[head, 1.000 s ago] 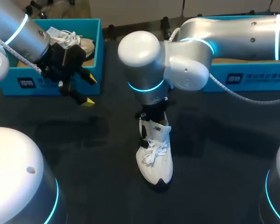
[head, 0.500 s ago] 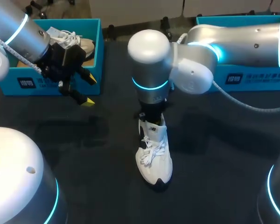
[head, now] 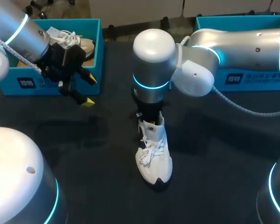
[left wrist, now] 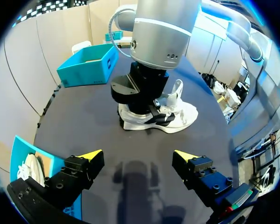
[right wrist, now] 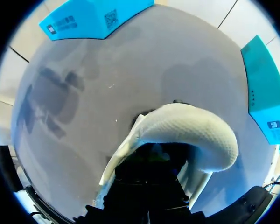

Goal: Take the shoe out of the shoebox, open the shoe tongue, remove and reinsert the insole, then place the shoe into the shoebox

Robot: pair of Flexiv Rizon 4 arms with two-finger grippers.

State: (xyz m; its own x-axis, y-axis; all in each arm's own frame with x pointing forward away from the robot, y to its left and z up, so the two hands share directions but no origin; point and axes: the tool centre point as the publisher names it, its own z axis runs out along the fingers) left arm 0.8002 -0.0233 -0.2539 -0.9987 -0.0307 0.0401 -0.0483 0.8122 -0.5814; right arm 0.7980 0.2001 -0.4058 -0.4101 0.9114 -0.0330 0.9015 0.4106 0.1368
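Dark table (head: 84, 154), white shoe (head: 154, 156), labelled shoebox (head: 51, 81)

A dark grey, matte tabletop (head: 219, 158) fills the scene. Soft, blurred shadows lie across it, and a faint pale sheen shows where light falls.

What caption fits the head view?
Right gripper at the opening of a white lace-up sneaker; open left gripper hovers beside a teal shoebox.

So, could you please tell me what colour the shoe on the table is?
The shoe is white, with black trim; the left wrist view shows it best.
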